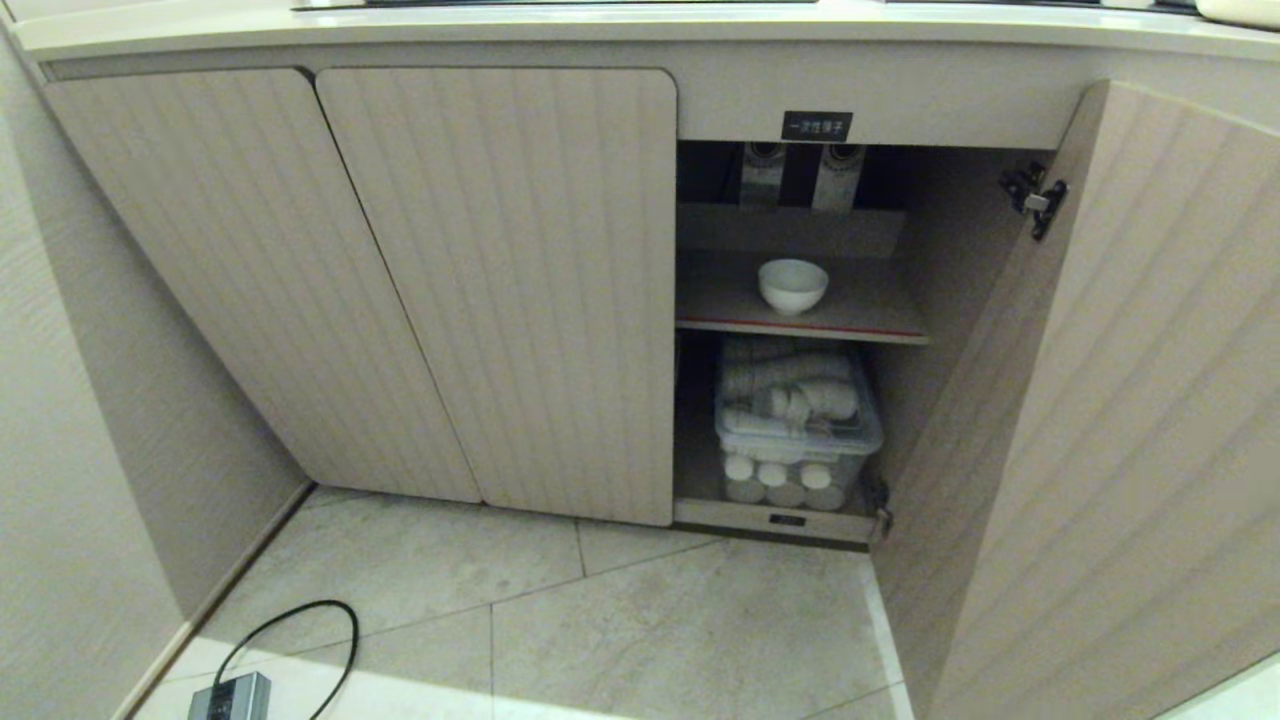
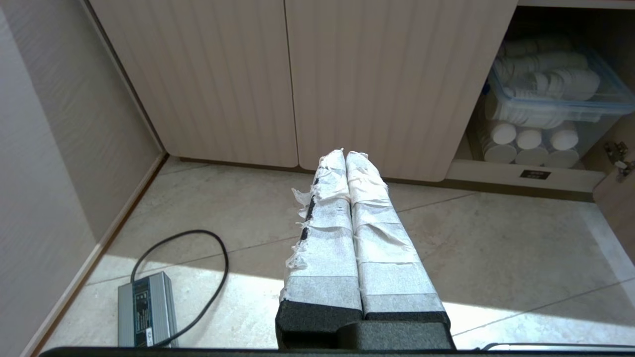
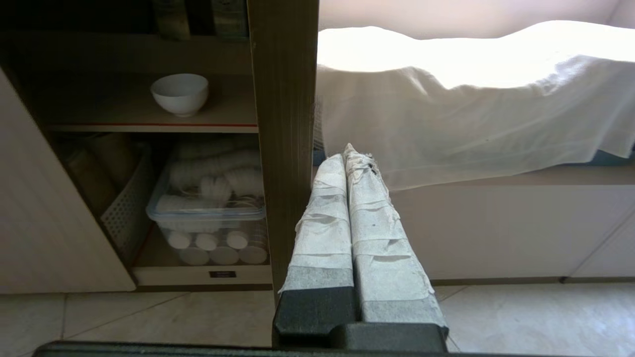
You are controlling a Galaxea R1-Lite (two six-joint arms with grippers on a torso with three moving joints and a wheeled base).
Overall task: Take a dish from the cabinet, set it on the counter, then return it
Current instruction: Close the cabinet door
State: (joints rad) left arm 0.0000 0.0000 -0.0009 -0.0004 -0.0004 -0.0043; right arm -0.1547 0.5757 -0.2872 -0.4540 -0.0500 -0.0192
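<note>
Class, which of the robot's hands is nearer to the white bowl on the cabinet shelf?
Right, as far as the wrist views show. The right hand is beside the open door's edge, facing the bowl. The left hand faces the closed doors, bowl unseen.

My head camera looks down at the open cabinet [image 1: 800, 330] from close by. Both wrist cameras sit well above the floor [image 2: 496, 258], sharing its plastic bin [image 3: 206, 213].

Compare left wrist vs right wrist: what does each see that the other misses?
Left wrist only: grey metal power brick with looped black cable on the tiled floor, shut left fingers.

Right wrist only: small white round ceramic bowl on the red-edged shelf, white draped cloth, shut right fingers.

Both: clear plastic bin of stacked white paper cups.
</note>
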